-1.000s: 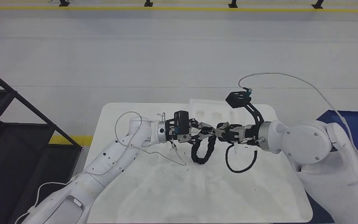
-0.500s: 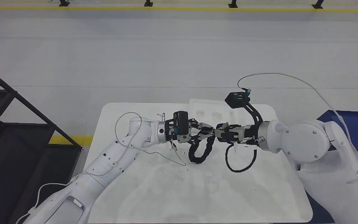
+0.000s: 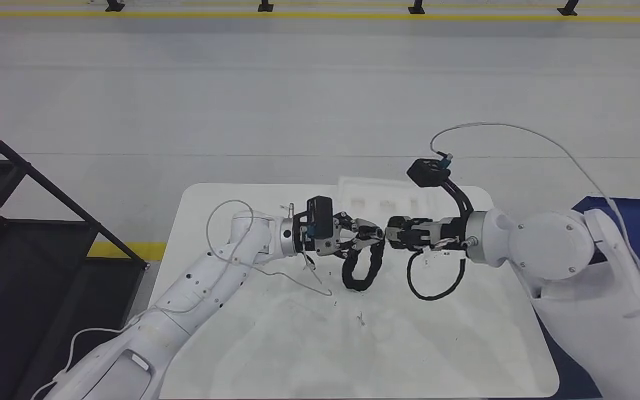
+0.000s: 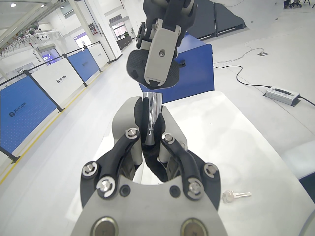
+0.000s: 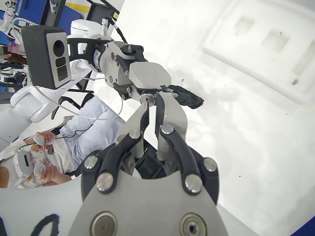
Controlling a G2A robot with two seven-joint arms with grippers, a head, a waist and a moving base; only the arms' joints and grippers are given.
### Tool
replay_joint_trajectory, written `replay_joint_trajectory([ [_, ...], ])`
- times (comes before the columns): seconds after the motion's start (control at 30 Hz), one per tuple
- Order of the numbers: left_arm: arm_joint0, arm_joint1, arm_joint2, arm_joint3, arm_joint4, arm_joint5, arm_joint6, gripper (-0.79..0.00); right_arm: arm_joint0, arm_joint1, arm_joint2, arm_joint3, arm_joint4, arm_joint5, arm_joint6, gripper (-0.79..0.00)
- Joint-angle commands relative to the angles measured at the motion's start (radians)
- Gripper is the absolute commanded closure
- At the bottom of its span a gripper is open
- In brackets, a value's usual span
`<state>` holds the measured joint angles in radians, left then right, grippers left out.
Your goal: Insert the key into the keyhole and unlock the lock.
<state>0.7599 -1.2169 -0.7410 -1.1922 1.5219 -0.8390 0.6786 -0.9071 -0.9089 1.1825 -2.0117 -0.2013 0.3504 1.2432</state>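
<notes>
The key (image 4: 236, 195) has dropped: it was not on the worktop (image 3: 450, 350) a moment ago and now lies flat near its middle, below the hands. Our left hand (image 4: 150, 106) is clamped on the lock (image 4: 153, 100). The right hand (image 5: 152, 104) sits at the keyhole, barely open and empty. We judge the key needs picking up again.

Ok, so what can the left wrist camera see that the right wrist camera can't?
Left wrist view, not the right: a key lying flat on the table, not in any pincer.
Right wrist view, not the left: the keyhole in the lock's round end, and a white foam tray with hollows.
Both: the shiny lock clamped in the left pincer, the right pincer close up at its end, and the table.
</notes>
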Motion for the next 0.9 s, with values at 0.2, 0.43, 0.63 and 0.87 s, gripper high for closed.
replay_joint_trajectory([
  [0.2, -0.009, 0.0, -0.018, 0.048, 0.01, 0.008, -0.007, 0.0, -0.015, 0.008, 0.036, 0.052, 0.002, -0.029, -0.007, 0.0],
  [0.43, 0.013, 0.021, -0.073, 0.053, 0.018, -0.006, -0.02, 0.0, -0.061, 0.02, 0.029, 0.061, -0.048, -0.088, 0.042, 0.0],
  [0.63, 0.06, 0.059, -0.165, 0.018, 0.022, -0.044, -0.044, 0.0, -0.095, 0.021, -0.025, 0.089, -0.096, -0.117, 0.039, 0.0],
  [0.87, 0.131, 0.104, -0.284, -0.049, 0.006, -0.103, -0.08, 0.0, -0.111, 0.007, -0.124, 0.121, -0.154, -0.133, -0.019, 0.0],
])
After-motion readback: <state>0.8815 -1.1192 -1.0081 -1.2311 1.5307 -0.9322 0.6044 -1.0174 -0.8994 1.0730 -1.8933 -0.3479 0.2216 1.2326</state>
